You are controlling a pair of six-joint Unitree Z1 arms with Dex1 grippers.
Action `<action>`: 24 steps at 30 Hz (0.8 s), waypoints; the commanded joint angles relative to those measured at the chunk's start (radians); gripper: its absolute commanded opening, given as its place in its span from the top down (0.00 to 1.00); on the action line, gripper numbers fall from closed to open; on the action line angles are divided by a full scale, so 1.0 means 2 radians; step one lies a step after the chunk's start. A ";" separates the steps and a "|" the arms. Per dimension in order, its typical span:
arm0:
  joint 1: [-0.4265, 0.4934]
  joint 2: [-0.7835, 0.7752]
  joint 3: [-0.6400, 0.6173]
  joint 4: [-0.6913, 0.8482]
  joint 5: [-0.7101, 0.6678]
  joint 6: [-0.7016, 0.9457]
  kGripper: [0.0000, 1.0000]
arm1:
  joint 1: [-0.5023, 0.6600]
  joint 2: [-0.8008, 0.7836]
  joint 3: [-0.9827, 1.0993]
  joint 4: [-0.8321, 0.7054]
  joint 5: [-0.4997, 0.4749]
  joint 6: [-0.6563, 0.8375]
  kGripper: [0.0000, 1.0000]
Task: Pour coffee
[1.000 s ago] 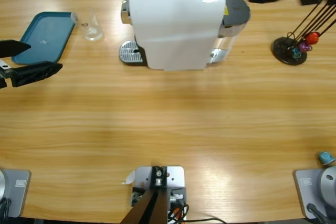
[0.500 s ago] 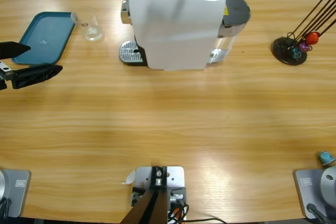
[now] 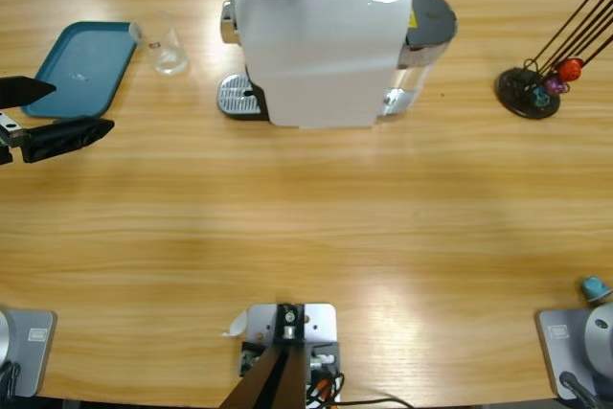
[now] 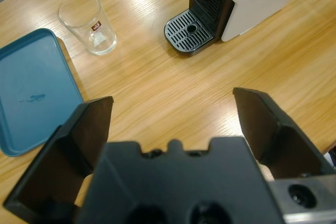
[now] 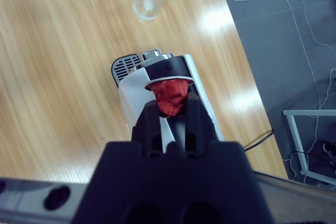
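The white coffee machine stands on the wooden table. Left of it lie the blue tray and an empty glass. Farther left, the left gripper hovers, jaws wide. Above the machine, the right gripper pinches a red capsule.

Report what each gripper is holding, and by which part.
The right gripper pinches a small red capsule by its lower sides. The left gripper holds nothing, jaws open.

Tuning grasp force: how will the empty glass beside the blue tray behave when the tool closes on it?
The glass looks thin and clear, so probably fragile and slippery. It stands upright and tapers to a narrower base, so a high sideways push may tip it. It appears empty, likely light.
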 commanded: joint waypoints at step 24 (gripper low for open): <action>-0.005 -0.009 0.019 -0.006 -0.007 0.004 0.01 | -0.020 0.055 -0.011 0.005 0.004 -0.036 1.00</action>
